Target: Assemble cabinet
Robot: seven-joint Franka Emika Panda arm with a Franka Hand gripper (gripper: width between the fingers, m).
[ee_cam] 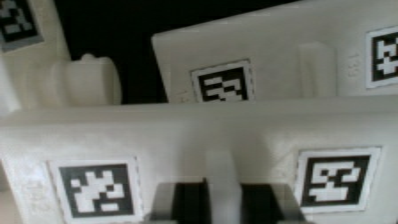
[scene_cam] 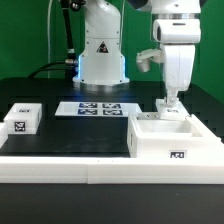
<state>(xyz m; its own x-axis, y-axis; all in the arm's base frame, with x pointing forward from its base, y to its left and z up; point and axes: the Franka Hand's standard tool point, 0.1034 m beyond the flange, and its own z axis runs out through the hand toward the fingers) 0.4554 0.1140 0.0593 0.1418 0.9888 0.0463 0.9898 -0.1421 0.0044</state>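
The cabinet box (scene_cam: 172, 140) is a large white open box with a tag on its front, at the exterior view's right. My gripper (scene_cam: 170, 100) reaches down at the box's back edge. In the wrist view my gripper (ee_cam: 222, 203) straddles a thin ridge on a flat white tagged panel (ee_cam: 214, 160). Its dark fingers (ee_cam: 185, 205) sit on either side of a thin white strip, shut on it. A second tagged white wall (ee_cam: 267, 70) lies beyond. A small tagged white block (scene_cam: 22, 118) sits at the exterior view's left.
The marker board (scene_cam: 97, 107) lies flat in the middle of the black table. The white robot base (scene_cam: 100, 55) with a triangle sticker stands behind it. A long white rail (scene_cam: 90, 172) edges the table's front.
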